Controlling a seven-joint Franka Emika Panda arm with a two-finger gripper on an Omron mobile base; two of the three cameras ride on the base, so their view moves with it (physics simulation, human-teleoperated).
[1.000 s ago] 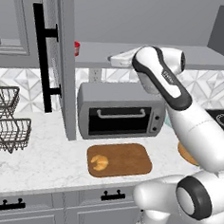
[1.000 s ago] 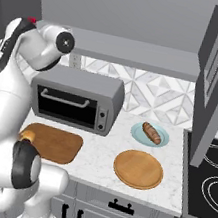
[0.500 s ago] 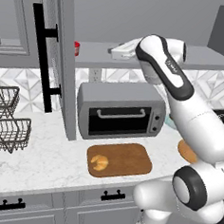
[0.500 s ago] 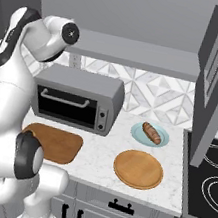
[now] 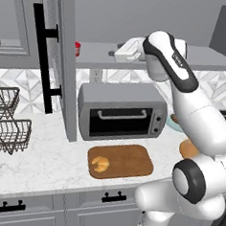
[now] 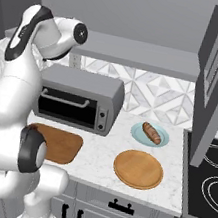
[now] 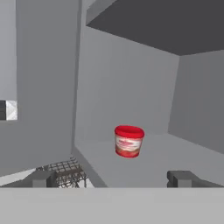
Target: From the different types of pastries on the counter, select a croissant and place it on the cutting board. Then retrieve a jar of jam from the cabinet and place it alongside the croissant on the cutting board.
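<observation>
Reaching into the cabinet (image 5: pixel 61 58) for the jar of jam (image 7: pixel 128 141) near its shelf's left end, I hold the gripper (image 7: pixel 113 178) spread and empty; with the croissant (image 5: pixel 100 164) on the cutting board (image 5: pixel 125 159), I must advance and close.

Grey wall (image 6: pixel 147 16), patterned tile backsplash (image 6: pixel 159 97), grey drawers (image 5: pixel 35 207).

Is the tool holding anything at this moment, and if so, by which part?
Nothing is held. The tool is open, its fingertips spread with empty space between them, and the jar of jam stands apart on the cabinet shelf ahead.
</observation>
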